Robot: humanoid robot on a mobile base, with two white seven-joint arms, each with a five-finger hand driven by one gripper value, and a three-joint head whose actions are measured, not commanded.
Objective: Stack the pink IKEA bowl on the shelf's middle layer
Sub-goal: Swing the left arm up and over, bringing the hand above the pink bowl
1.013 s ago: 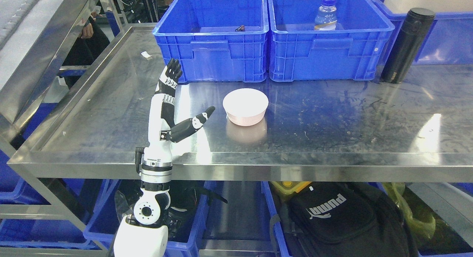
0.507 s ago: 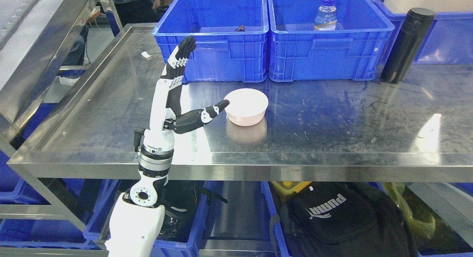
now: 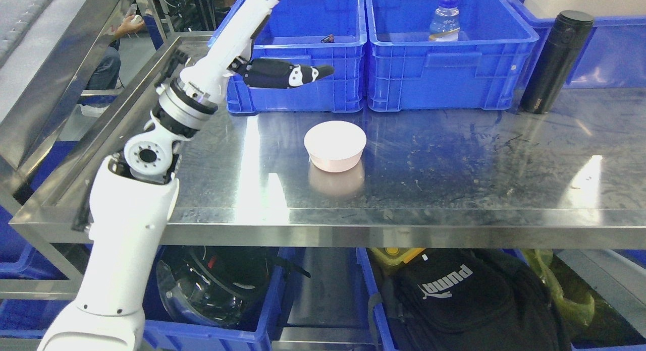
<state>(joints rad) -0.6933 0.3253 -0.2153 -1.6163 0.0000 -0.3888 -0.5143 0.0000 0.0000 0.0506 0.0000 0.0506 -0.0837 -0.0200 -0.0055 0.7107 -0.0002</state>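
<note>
The pink bowl [image 3: 335,145] stands upright, alone, on the steel shelf surface [image 3: 454,179], a little left of the middle. My left hand [image 3: 298,33] is raised well above and behind the bowl, in front of the left blue bin. Its thumb [image 3: 298,73] points right, spread wide from the fingers, which run out of the top edge. The hand is open, holds nothing and is clear of the bowl. The left forearm [image 3: 126,230] rises from the lower left across the shelf's front corner. The right arm does not show.
Two blue bins [image 3: 292,43] [image 3: 449,53] stand along the back, the right one holding a bottle [image 3: 445,19]. A black flask [image 3: 556,61] stands at the back right. A person [image 3: 108,63] is at the upper left. Below lie a black bag [image 3: 464,300] and a helmet [image 3: 212,285].
My left arm has swung up and back: the hand rose from beside the bowl, where the thumb overlapped its rim in view, to high in front of the left bin. The bowl stayed put.
</note>
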